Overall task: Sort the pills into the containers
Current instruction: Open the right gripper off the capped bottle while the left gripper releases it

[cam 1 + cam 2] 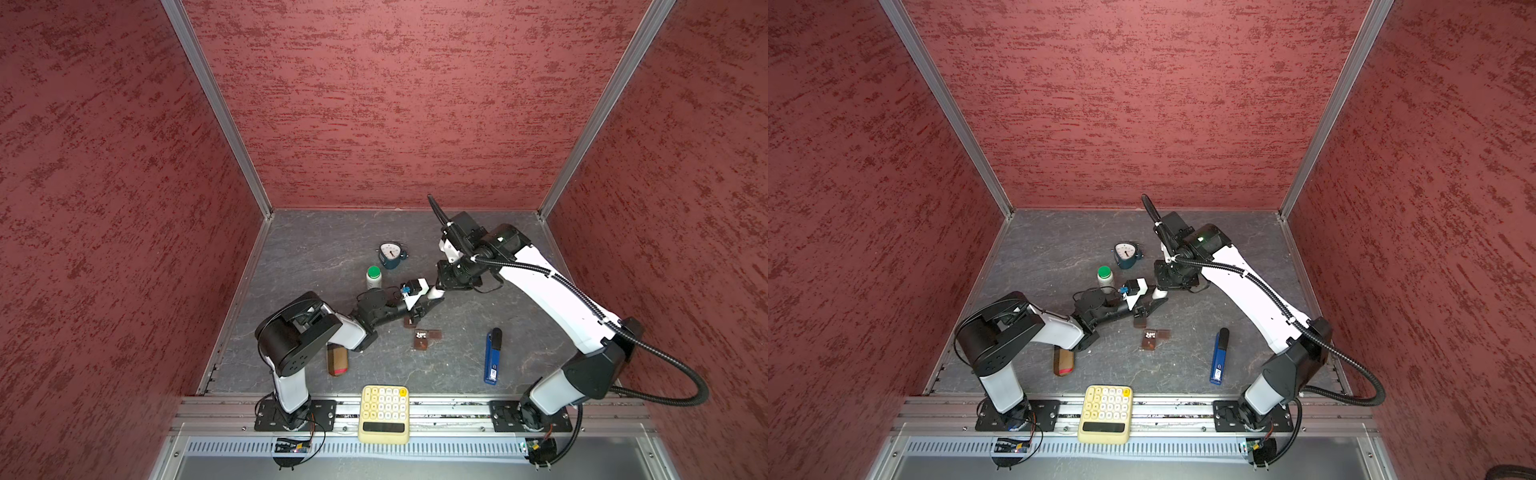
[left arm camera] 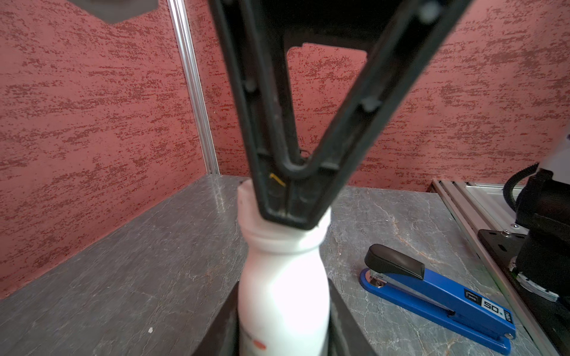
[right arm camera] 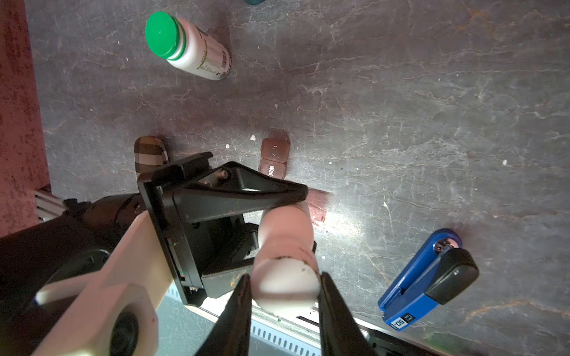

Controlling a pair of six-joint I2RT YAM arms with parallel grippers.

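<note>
Gripping the white bottle point(image 2: 282, 286) by its body, left hand point(image 2: 283, 326) faces right hand point(image 3: 286, 288) (clamped on its cap point(image 3: 287, 279)).

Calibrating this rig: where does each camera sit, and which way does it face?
Top views: a stereo head high above the front rail, looking down on the table; left arm and right arm whole.
Left wrist: looks along the left gripper holding the white bottle, toward the stapler; the right gripper pinches its cap.
Right wrist: looks down past its own fingers at the containers and left arm.
Shared: both wrist views show the bottle and stapler.
</note>
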